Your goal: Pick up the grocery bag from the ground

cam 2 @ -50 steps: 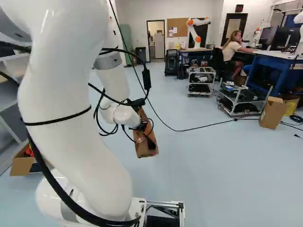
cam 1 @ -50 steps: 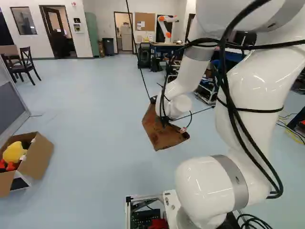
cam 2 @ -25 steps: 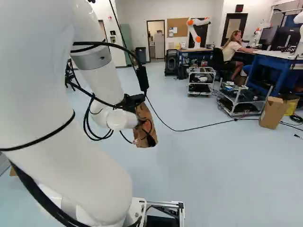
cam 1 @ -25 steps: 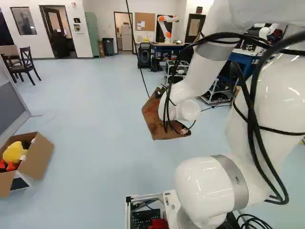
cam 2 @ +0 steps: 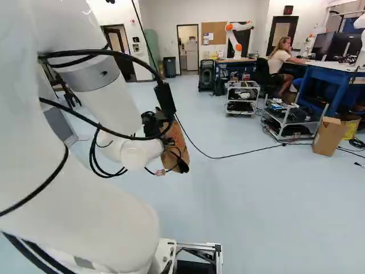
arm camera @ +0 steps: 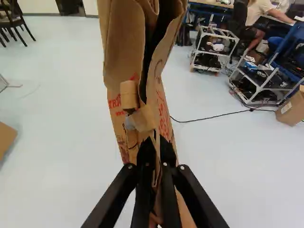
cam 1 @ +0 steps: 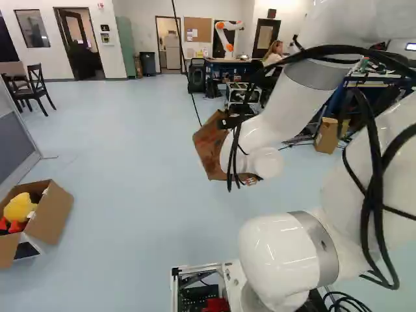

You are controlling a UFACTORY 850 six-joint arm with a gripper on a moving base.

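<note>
Grocery bag of brown paper, held by the gripper ahead of the arm, apparently clear of the floor.
The jaws are closed on a thin edge of paper beside the dark opening, one finger on each side. The creased walls suggest a light, flexible load, stiffer along its folds than across its faces; the paper is probably not slippery but may tear under a jerk. The rim is a suitable hold, several layers together being stronger than one; the contents cannot be told.
</note>
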